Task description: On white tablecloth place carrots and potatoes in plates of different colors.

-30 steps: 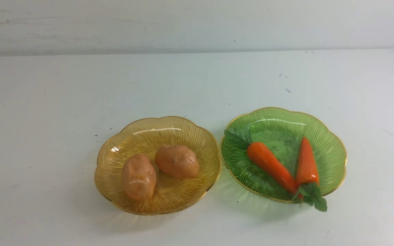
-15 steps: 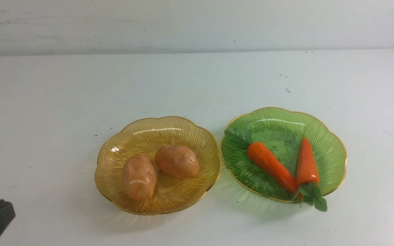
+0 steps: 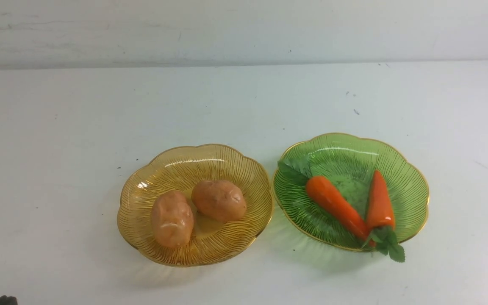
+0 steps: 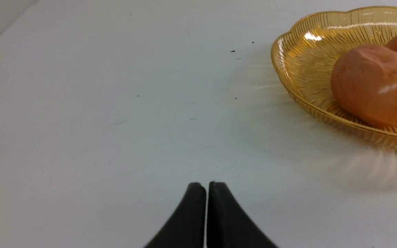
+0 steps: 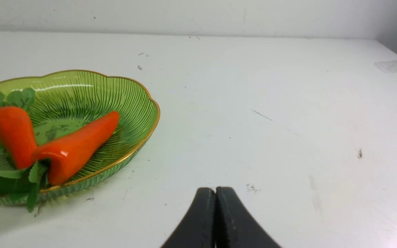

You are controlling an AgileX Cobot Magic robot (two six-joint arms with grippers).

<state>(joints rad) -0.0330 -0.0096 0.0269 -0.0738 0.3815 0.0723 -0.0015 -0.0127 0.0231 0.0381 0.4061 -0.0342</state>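
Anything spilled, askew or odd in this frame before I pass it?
Nothing spilled or damaged. Both potatoes sit in the amber plate, both carrots in the green plate. The only quirk: one carrot's leafy top hangs over the near rim onto the white tablecloth.

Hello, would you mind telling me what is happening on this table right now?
Nothing is being handled at the moment. The two potatoes lie in the amber plate, and the two carrots lie in the green plate, both plates side by side on the white tablecloth. The left gripper and the right gripper are both shut and empty, each low over bare cloth beside its plate. The sorting looks finished.
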